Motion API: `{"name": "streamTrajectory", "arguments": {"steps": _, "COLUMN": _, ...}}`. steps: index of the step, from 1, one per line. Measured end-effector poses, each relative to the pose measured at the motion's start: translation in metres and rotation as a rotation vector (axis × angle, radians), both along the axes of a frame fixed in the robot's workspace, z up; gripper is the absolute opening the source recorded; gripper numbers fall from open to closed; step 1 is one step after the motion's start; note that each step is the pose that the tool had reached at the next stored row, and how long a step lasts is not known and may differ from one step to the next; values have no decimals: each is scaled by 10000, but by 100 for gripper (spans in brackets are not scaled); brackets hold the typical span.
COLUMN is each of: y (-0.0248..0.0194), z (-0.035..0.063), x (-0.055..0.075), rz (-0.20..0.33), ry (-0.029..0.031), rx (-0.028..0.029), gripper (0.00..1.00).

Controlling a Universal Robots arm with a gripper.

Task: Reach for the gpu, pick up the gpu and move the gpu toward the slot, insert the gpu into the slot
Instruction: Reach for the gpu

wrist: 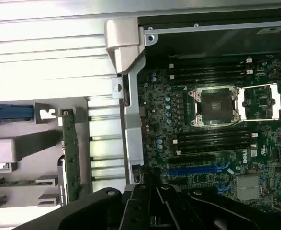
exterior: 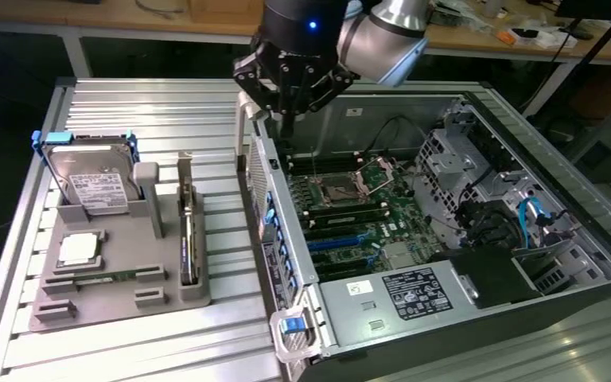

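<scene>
The gpu [exterior: 187,232] stands on its edge in a grey holder on the exterior view's left, outside the open computer case; the wrist view shows it edge-on as a thin green card [wrist: 71,158]. The blue slot [exterior: 337,239] lies on the motherboard below the processor socket, and appears in the wrist view as a blue strip [wrist: 193,169]. My gripper [exterior: 286,119] hangs above the case's back corner, well apart from the gpu. Its fingers [wrist: 152,191] come together with nothing between them.
The grey holder [exterior: 104,306] also carries a silver hard drive [exterior: 93,181], a processor chip [exterior: 79,249] and a memory stick [exterior: 104,277]. The case wall [exterior: 268,231] stands between holder and motherboard. Inside are the processor socket [wrist: 214,105] and the black memory sockets [wrist: 212,140].
</scene>
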State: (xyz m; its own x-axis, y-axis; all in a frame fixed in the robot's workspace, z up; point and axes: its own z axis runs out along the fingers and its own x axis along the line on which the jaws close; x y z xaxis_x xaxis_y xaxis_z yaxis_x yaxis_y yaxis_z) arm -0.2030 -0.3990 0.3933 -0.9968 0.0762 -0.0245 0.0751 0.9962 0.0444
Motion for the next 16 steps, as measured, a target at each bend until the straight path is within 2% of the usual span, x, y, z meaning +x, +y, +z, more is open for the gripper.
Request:
{"name": "streamTrajectory", "arguments": {"steps": 8, "y": 0, "z": -1, "x": -453, "rz": -1, "ry": -1, "rx": 1, "gripper": 11}}
{"name": "streamTrajectory", "arguments": {"steps": 14, "y": 0, "z": -1, "x": -701, "rz": 0, "ry": -1, "rx": 1, "gripper": 11}}
{"name": "streamTrajectory", "arguments": {"steps": 16, "y": 0, "z": 0, "x": -830, "rz": 0, "ry": 1, "rx": -1, "gripper": 11}}
